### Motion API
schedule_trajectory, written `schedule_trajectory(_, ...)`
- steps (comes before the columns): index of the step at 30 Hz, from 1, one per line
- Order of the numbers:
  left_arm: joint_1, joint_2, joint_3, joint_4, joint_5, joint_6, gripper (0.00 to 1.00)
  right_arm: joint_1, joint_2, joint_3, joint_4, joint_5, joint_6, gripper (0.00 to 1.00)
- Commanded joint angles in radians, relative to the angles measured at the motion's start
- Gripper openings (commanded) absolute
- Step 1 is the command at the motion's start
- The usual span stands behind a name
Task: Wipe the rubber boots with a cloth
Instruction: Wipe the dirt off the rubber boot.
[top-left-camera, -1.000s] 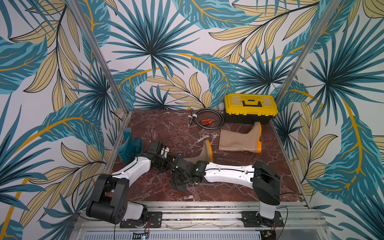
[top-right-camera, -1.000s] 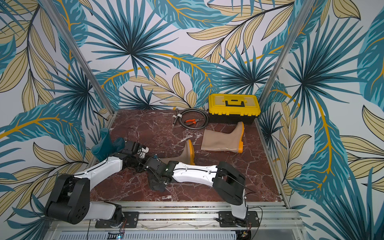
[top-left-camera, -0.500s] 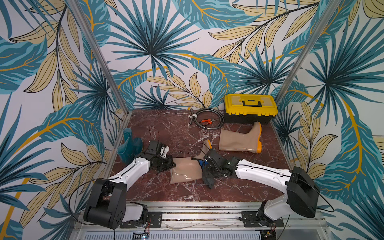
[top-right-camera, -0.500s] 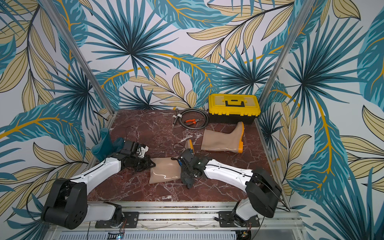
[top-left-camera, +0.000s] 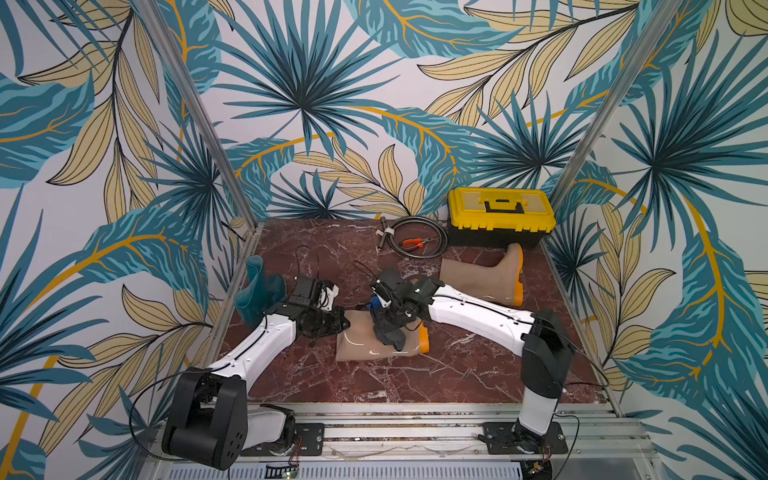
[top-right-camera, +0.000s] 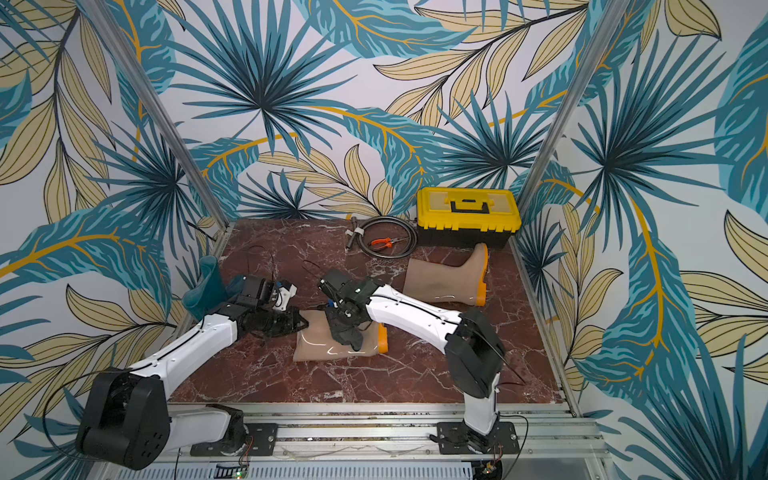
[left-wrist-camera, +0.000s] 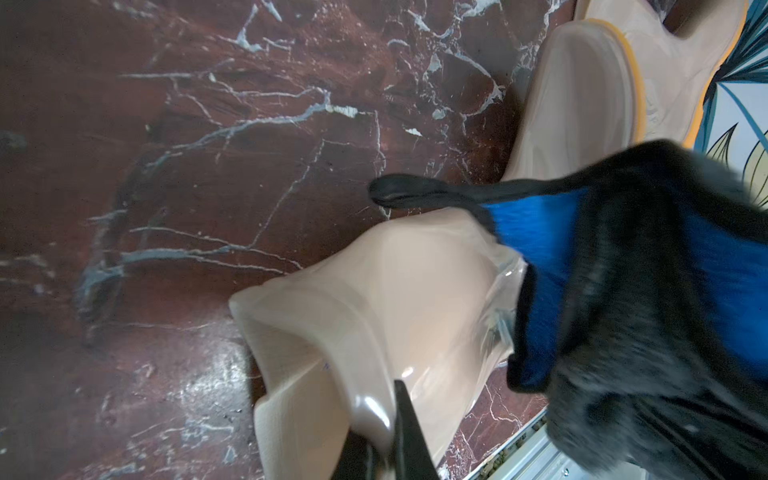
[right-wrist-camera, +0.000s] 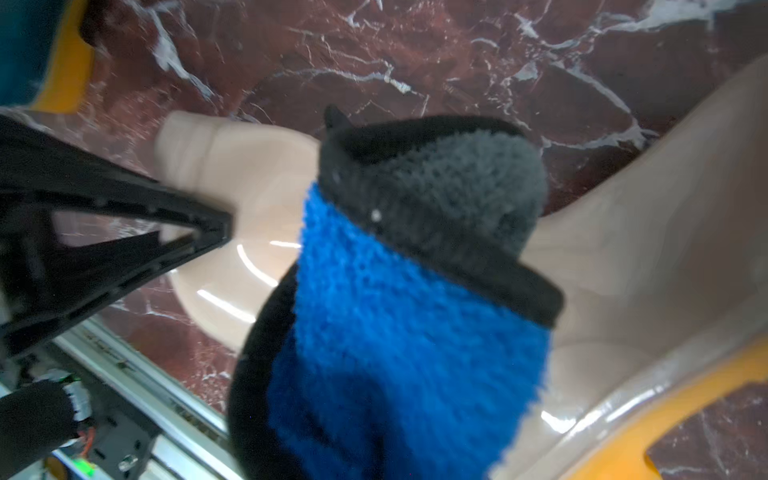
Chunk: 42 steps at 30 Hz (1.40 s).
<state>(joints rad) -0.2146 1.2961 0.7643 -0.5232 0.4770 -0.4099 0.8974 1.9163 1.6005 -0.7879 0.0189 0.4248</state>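
Three rubber boots share the bench. One teal boot leans at the left edge. One beige boot lies near the right edge, just before the single yellow toolbox in the back corner. A second beige boot lies on its side mid-bench. One coiled cable and one pair of pliers sit at the back wall. Bare marble runs between the middle boot and the front rail.

The left arm reaches low, and the left fingers pinch the middle boot's shaft rim. The right arm angles inward. The right fingers, buried in fabric, clamp the one cloth against that boot's upper side.
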Motion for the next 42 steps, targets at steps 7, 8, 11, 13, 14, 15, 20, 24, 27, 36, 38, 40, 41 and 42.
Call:
schedule_trajectory(7, -0.003, -0.046, 0.034, -0.029, -0.022, 0.062, 0.00, -0.202, 0.242, 0.292, -0.296, 0.186, -0.210, 0.00)
schedule_trajectory(8, -0.005, -0.051, 0.033, -0.031, -0.018, 0.062, 0.00, -0.224, 0.256, 0.315, -0.304, 0.213, -0.216, 0.00)
schedule_trajectory(11, -0.012, -0.063, 0.032, -0.043, -0.011, 0.064, 0.00, -0.297, 0.310, 0.413, -0.333, 0.289, -0.218, 0.00)
schedule_trajectory(13, -0.019, -0.071, 0.029, -0.044, -0.010, 0.061, 0.00, -0.322, 0.343, 0.492, -0.369, 0.308, -0.211, 0.00)
schedule_trajectory(14, -0.021, -0.073, 0.026, -0.044, -0.009, 0.059, 0.00, -0.322, 0.348, 0.521, -0.387, 0.305, -0.206, 0.00)
schedule_trajectory(15, -0.022, -0.078, 0.023, -0.044, -0.010, 0.057, 0.00, -0.319, 0.340, 0.536, -0.395, 0.278, -0.198, 0.00)
schedule_trajectory(20, -0.023, -0.077, 0.015, -0.044, -0.013, 0.054, 0.00, -0.247, 0.201, 0.416, -0.307, 0.161, -0.169, 0.00)
schedule_trajectory(24, -0.024, -0.083, 0.020, -0.043, -0.015, 0.055, 0.00, -0.174, 0.123, 0.282, -0.232, 0.094, -0.132, 0.00)
schedule_trajectory(27, -0.025, -0.082, 0.023, -0.042, -0.023, 0.059, 0.00, -0.118, 0.135, 0.230, -0.199, 0.069, -0.135, 0.00)
schedule_trajectory(36, -0.026, -0.102, 0.010, -0.044, -0.013, 0.057, 0.00, -0.194, 0.241, 0.301, -0.271, 0.185, -0.171, 0.00)
schedule_trajectory(38, -0.026, -0.112, 0.004, -0.043, -0.008, 0.055, 0.00, -0.233, 0.243, 0.326, -0.279, 0.221, -0.168, 0.00)
schedule_trajectory(40, -0.026, -0.115, 0.000, -0.043, -0.005, 0.050, 0.00, -0.275, 0.252, 0.369, -0.295, 0.239, -0.157, 0.00)
schedule_trajectory(41, -0.028, -0.115, 0.000, -0.043, -0.005, 0.049, 0.00, -0.289, 0.254, 0.389, -0.305, 0.235, -0.147, 0.00)
schedule_trajectory(42, -0.029, -0.113, -0.001, -0.042, -0.004, 0.047, 0.00, -0.300, 0.253, 0.415, -0.317, 0.219, -0.136, 0.00)
